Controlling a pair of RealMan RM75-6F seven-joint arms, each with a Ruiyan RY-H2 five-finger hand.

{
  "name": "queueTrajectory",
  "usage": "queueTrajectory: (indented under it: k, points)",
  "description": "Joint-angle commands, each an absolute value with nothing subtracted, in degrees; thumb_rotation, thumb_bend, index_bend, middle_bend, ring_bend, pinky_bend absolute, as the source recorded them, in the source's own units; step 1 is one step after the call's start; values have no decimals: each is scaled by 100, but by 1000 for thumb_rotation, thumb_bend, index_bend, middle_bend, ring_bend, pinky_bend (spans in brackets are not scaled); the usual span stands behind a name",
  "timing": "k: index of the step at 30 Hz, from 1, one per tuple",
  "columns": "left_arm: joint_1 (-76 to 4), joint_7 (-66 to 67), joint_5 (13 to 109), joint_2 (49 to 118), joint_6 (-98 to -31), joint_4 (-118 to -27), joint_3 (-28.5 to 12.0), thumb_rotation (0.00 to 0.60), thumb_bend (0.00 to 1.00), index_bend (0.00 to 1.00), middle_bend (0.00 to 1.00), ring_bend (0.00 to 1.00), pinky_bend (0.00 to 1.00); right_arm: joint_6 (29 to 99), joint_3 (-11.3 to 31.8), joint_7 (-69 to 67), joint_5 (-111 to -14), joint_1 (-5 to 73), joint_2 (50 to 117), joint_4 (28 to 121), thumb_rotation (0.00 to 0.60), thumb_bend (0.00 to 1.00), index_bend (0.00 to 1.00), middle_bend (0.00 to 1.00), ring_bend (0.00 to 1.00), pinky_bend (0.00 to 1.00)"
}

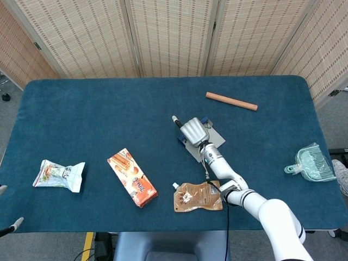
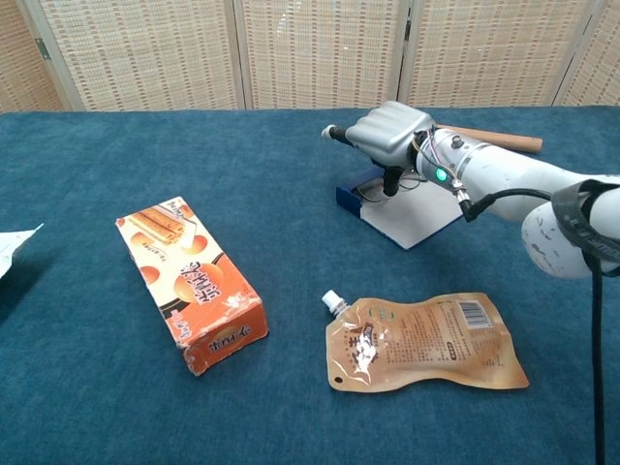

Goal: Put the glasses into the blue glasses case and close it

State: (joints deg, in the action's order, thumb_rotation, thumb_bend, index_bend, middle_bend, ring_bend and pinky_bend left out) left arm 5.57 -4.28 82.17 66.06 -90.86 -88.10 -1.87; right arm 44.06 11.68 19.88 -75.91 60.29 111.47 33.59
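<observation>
Blue tablecloth [image 1: 98, 114]; right hand [image 2: 387, 131], fingers curled, over glasses case [image 2: 407, 218]; grip unclear.

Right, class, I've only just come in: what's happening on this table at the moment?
The right robot hand hovers over the open blue glasses case, fingers curled downward at the glasses, which sit in the case. Whether it actually grips them cannot be told. The case is not yet closed. An orange snack box, a brown spouted pouch, a wooden stick, a snack bag and a green dustpan lie untouched around it. Only the left robot hand's fingertips show at the table's edge.
</observation>
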Motion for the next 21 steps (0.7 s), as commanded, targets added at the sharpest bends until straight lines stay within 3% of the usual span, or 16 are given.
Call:
queueTrajectory:
  k: [1, 8, 11, 16, 21]
  points:
    - [549, -445, 8236, 6617, -9093, -8796, -194, 600, 187, 174, 146, 97, 264, 4818, 979, 1737, -7824, 5725, 10751, 3941, 600, 194, 0, 953, 1000, 1000]
    - [484, -409, 8352, 6629, -9092, -8845, -205, 600, 187, 174, 147, 97, 264, 5512, 652, 1663, -8062, 5046, 9864, 5215, 600, 194, 6, 954, 1000, 1000]
    - [451, -377, 8381, 6630, -9075, -8880, -212, 600, 187, 174, 146, 97, 264, 5719, 565, 1568, -8094, 4804, 9662, 5499, 600, 170, 67, 953, 1000, 1000]
    - [404, -314, 8466, 6644, -9063, -8946, -198, 600, 187, 175, 146, 97, 264, 6073, 510, 1306, -8077, 4433, 9659, 5573, 600, 142, 146, 946, 1000, 1000]
    - [372, -261, 8516, 6648, -9055, -8985, -188, 600, 187, 175, 147, 97, 264, 5989, 460, 1153, -8032, 4299, 9841, 5272, 600, 153, 180, 946, 1000, 1000]
